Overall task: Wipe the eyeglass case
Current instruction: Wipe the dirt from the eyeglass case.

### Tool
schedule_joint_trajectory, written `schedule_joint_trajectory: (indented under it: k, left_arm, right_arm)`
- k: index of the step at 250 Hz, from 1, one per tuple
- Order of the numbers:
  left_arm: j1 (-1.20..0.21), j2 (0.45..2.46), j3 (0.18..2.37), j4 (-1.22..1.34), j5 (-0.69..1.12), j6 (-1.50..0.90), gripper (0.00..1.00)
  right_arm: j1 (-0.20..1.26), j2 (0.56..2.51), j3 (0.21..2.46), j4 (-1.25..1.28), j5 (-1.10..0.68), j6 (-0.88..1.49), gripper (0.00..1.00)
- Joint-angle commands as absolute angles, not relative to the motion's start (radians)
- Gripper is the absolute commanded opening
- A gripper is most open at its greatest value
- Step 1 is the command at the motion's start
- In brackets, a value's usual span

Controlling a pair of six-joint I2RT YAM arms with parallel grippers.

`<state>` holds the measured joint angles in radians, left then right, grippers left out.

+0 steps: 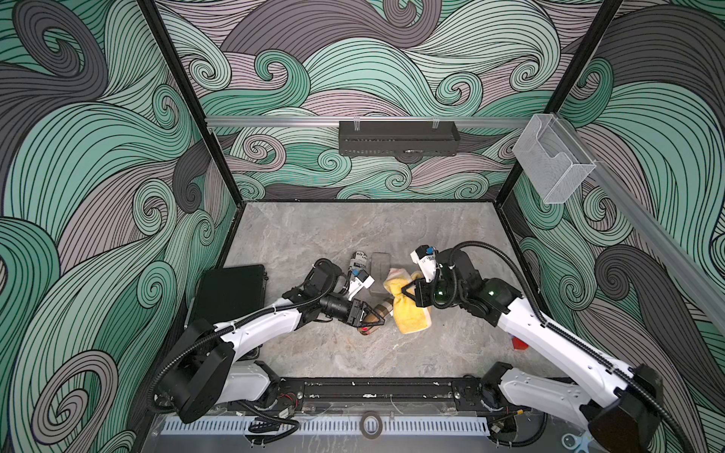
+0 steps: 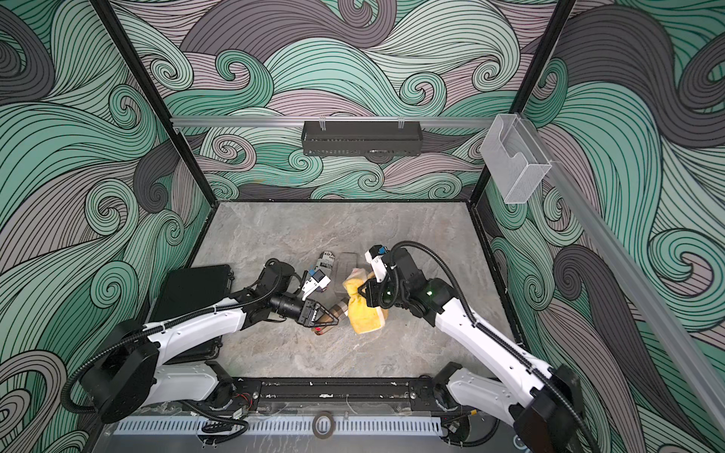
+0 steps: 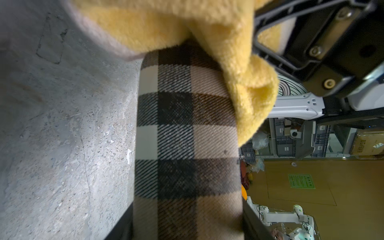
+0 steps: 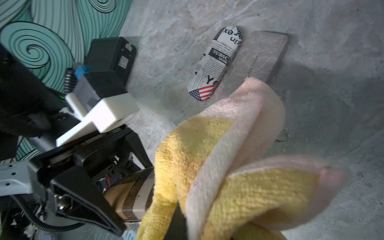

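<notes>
The eyeglass case (image 1: 381,310) is a beige and brown plaid tube held a little above the table, with my left gripper (image 1: 372,319) shut on its near end. In the left wrist view the eyeglass case (image 3: 187,135) runs out from between the dark fingers. My right gripper (image 1: 406,292) is shut on a yellow cloth (image 1: 410,315) with pink edging. The cloth (image 3: 228,41) lies draped over the case's far end and touches it. In the right wrist view the cloth (image 4: 239,187) hides my right jaws, and the plaid case (image 4: 133,197) pokes out beside it.
A newspaper-print case (image 4: 216,62) and a flat grey case (image 4: 264,54) lie side by side on the table just behind the arms. A black box (image 1: 231,290) sits at the left wall. A small red object (image 1: 520,344) shows under the right arm.
</notes>
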<state>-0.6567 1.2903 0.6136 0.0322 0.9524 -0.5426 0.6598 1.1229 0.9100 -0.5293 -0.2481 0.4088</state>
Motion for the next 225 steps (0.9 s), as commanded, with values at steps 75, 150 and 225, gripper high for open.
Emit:
schedule_joint_trajectory:
  k: [75, 150, 225]
  left_arm:
    - [-0.681, 1.249, 0.635, 0.078, 0.954, -0.516, 0.48]
    - [-0.694, 1.228, 0.646, 0.036, 0.910, -0.494, 0.48]
    - [-0.710, 1.223, 0.643, 0.054, 0.895, -0.488, 0.48]
  right_arm:
    - [0.649, 1.083, 0.909, -0.459, -0.502, 0.407, 0.00]
    - [0.644, 1.182, 0.936, -0.678, -0.162, 0.399, 0.00]
    - [0.641, 1.149, 0.908, -0.496, -0.567, 0.399, 0.00]
